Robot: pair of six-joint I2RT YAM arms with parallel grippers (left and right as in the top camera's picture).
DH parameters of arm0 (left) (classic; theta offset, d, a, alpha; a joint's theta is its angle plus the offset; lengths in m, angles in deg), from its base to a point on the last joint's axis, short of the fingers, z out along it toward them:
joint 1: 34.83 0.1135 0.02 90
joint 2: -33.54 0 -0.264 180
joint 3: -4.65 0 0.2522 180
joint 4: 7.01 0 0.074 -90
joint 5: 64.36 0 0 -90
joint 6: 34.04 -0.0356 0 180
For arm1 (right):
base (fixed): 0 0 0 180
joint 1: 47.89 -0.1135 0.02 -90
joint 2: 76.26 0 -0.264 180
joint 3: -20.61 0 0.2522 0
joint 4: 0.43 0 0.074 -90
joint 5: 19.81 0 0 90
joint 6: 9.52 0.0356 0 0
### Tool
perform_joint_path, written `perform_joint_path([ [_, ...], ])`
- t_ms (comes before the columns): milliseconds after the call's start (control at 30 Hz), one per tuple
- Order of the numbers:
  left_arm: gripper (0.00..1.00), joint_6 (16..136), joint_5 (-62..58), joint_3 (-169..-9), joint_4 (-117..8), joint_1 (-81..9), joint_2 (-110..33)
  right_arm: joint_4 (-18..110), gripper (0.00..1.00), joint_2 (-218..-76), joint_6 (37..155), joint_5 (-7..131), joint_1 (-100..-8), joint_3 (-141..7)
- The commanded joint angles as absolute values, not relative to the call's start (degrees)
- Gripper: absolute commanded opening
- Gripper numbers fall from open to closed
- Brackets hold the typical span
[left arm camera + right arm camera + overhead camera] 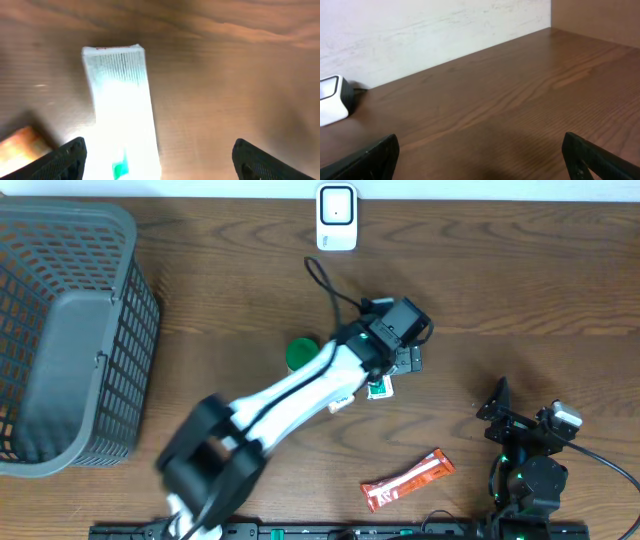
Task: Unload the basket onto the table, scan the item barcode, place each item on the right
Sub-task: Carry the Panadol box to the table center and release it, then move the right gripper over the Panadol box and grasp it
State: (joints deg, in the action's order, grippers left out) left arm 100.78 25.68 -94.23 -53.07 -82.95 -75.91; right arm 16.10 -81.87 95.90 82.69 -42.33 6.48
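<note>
The left gripper (162, 160) stands with its two fingers wide apart and nothing clamped. Between them, nearer the finger at the left of the wrist view, one white packet (122, 100) lies flat on the table (240, 75); it is long and narrow, its far end crimped in fine ribs, its face washed out by glare save for a small green mark near the bottom edge; from overhead it shows only partly, white and green, just beside the gripper and half under the arm. The right gripper (485, 160) likewise gapes, holding nothing, well above the wood at the table's right. Further out: one green round thing (300, 353) just left of the arm; one orange packet (408, 480) near the front edge; one white scanner (336, 218) at the back edge, well apart from the white packet; one grey basket (70, 330) at the left.
</note>
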Motion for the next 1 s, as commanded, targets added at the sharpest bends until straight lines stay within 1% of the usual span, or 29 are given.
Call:
perform_joint_path([
  [0, 0.90, 93.2, 26.9, -94.2, -57.0, -82.8, -66.0, 16.4, 0.99, -81.8, 95.2, 83.2, -42.0, 6.5],
  [133, 0.91, 93.2, 33.0, -94.2, -62.7, -82.8, -56.9, 16.4, 0.99, -81.8, 95.2, 83.2, -42.0, 6.5],
  [200, 0.89, 92.7, 37.2, -94.2, -65.2, -82.8, -51.5, 16.4, 0.99, -81.8, 95.2, 83.2, -42.0, 6.5],
  [267, 0.90, 89.2, 41.5, -94.2, -66.4, -82.8, -46.0, 16.4, 0.99, -81.8, 95.2, 83.2, -42.0, 6.5],
  [300, 0.90, 84.8, 45.3, -94.2, -66.3, -82.8, -41.8, 16.4, 0.99, -81.8, 95.2, 83.2, -42.0, 6.5],
  [400, 0.90, 79.4, 58.2, -94.2, -63.8, -82.1, -33.4, 16.1, 0.99, -81.8, 95.7, 83.0, -42.0, 6.5],
  [433, 0.90, 76.7, 62.7, -94.2, -61.0, -81.3, -30.5, 16.2, 0.99, -81.8, 95.9, 82.7, -42.0, 6.5],
  [500, 0.90, 69.3, 67.9, -94.2, -53.7, -78.6, -26.3, 16.7, 0.99, -81.8, 95.9, 78.7, -42.0, 6.5],
  [600, 0.90, 56.5, 69.0, -94.2, -40.3, -71.7, -21.8, 16.3, 0.99, -81.8, 96.1, 78.4, -42.0, 6.5],
  [633, 0.90, 51.8, 69.0, -94.2, -35.5, -68.6, -20.9, 16.1, 0.99, -81.8, 98.9, 74.5, -42.0, 6.5],
  [667, 0.90, 49.3, 69.0, -94.3, -33.0, -66.0, -20.3, 15.8, 0.99, -81.8, 98.1, 68.1, -42.0, 6.5],
  [733, 0.90, 45.8, 69.0, -94.9, -32.1, -62.2, -20.1, 17.2, 0.99, -81.8, 93.9, 60.1, -42.0, 5.8],
  [767, 0.90, 42.4, 69.0, -95.3, -33.2, -58.6, -20.3, 21.4, 0.99, -82.2, 94.2, 59.6, -42.0, 4.0],
  [867, 0.91, 38.7, 68.5, -95.2, -37.7, -53.2, -21.1, 25.5, 0.99, -85.0, 93.8, 61.3, -42.0, -1.2],
  [900, 0.90, 39.3, 64.8, -95.0, -37.1, -50.4, -21.1, 26.7, 0.99, -88.2, 93.2, 61.3, -42.0, -5.5],
  [967, 0.91, 40.6, 62.9, -94.9, -39.5, -48.8, -21.1, 29.0, 0.99, -93.1, 93.0, 61.3, -42.0, -11.0],
])
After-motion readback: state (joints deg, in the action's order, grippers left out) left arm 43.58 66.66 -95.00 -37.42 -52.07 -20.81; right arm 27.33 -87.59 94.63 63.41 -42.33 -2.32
